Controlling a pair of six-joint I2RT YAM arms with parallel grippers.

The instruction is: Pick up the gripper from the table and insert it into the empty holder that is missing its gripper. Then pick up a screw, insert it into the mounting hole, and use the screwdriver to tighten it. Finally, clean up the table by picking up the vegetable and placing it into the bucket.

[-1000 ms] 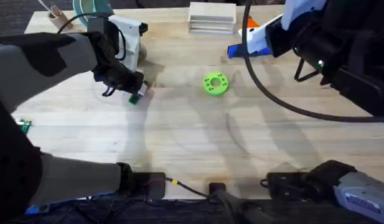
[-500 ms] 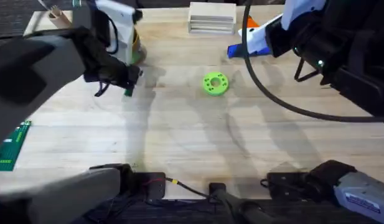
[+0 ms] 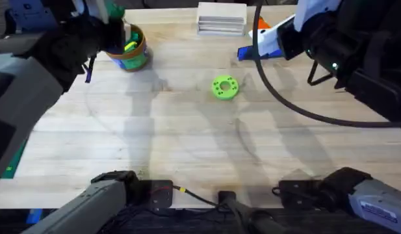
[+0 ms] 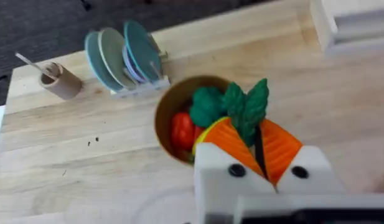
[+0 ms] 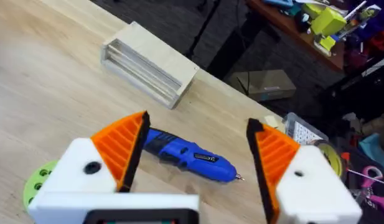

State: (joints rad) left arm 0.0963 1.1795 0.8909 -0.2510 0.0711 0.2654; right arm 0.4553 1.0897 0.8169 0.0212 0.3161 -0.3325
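left gripper (image 4: 257, 146): pads clamped on one vegetable (image 4: 246, 107) over one bucket (image 4: 170, 112) | right gripper (image 5: 198, 155): fingers apart above one screwdriver (image 5: 190, 158) | one green disc (image 3: 224, 87) mid-table | far: one wooden box (image 3: 221, 17)

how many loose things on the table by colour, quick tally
green: 3, the disc, the circuit board and the vegetable held over the bucket
blue: 1, the screwdriver
tan: 2, the wooden box and the cup
multicolour: 2, the bucket and the rack of plates
total: 8
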